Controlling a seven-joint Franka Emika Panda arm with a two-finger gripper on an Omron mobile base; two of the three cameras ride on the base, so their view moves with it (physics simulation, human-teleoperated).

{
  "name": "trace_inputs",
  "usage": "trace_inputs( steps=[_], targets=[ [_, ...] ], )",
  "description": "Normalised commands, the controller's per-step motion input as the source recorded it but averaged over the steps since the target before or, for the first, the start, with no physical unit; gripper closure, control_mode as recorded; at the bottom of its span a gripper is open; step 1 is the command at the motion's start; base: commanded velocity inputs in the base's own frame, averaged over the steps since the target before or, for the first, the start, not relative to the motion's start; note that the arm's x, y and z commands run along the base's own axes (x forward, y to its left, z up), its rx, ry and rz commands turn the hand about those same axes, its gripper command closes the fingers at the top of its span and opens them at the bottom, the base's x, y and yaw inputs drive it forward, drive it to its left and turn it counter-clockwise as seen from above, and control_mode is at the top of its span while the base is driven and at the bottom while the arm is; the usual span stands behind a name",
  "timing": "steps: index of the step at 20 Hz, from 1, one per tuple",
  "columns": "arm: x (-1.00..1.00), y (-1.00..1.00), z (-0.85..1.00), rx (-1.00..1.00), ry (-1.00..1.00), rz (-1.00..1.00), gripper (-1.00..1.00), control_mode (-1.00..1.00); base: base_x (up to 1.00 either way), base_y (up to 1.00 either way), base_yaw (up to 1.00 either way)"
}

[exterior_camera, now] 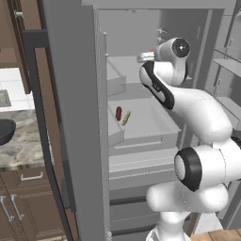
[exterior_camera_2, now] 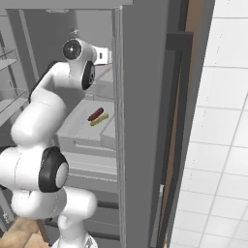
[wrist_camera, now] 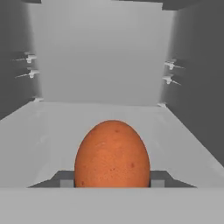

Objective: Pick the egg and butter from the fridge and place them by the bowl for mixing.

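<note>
2 fingertips (wrist_camera: 65, 179) flank egg (wrist_camera: 112, 154) (inside fridge (wrist_camera: 100, 57)).

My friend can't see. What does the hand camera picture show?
A big orange-brown egg sits up close between the claw's two dark fingertips. Behind it stretches a pale grey fridge shelf with grey walls and little pegs on each side.

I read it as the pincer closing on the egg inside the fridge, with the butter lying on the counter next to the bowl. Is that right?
Not quite. The butter is not on the counter: it lies on a pale fridge shelf beside the dark red item, as the left base view shows. The rest holds: in the hand view the egg sits between the pincer fingers inside the fridge, and the bowl is on the counter.
</note>
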Motion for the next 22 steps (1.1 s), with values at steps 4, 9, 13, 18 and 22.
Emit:
trace_inputs(
  steps=[4, 9, 13, 18, 22],
  targets=[
    [-1.0, 0.09, 0.03, 0.0, -0.16, 0.0, 1.0, -1.0, 0.0, 0.0, 0.0],
    [-1.0, 0.19, 0.0, 0.0, -0.02, 0.0, 1.0, -1.0, 0.0, 0.0, 0.0],
    [-1.0, 0.26, 0.05, 0.0, 0.04, 0.0, 1.0, -1.0, 0.0, 0.0, 0.0],
    [-1.0, 0.14, -0.14, 0.0, 0.34, -0.04, 1.0, -1.0, 0.0, 0.0, 0.0],
    [-1.0, 0.0, -0.29, 0.06, 0.64, -0.09, 1.0, -1.0, 0.0, 0.0, 0.0]
  ],
)
